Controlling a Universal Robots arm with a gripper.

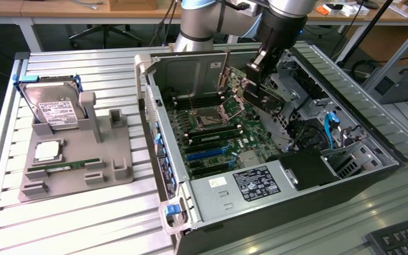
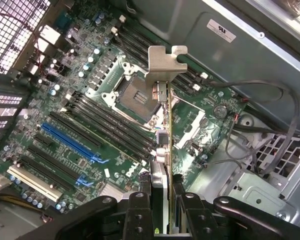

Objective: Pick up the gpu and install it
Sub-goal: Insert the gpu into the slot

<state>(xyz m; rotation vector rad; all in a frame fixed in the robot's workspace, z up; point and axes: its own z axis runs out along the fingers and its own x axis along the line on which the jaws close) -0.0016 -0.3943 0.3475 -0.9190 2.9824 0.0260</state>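
On the exterior view's left, a grey holder sits on the slatted metal table. A hard drive stands upright at its upper end. A square processor chip lies lower down, with a narrow green memory stick just below it.

The middle of that view is taken up by the open computer case, lying on its side with the motherboard facing up. Over the upper part of the board, the arm comes down from the top edge of the frame. The gripper has the gpu in its jaws, so they are only part-way apart and clamped on the card's two faces. The card hangs on edge, a little tilted. Its silver bracket points toward the case's far wall, and the card is not seated in any slot.

From the wrist view, the gripper pinches the gpu edge-on, with one finger pressed on either side. The bracket sticks out ahead of it, over the empty processor socket and the dark memory slots. The blue expansion slots lie off to one side, well apart from the card.

In the lower right corner of the exterior view, a black keyboard lies just beside the case.
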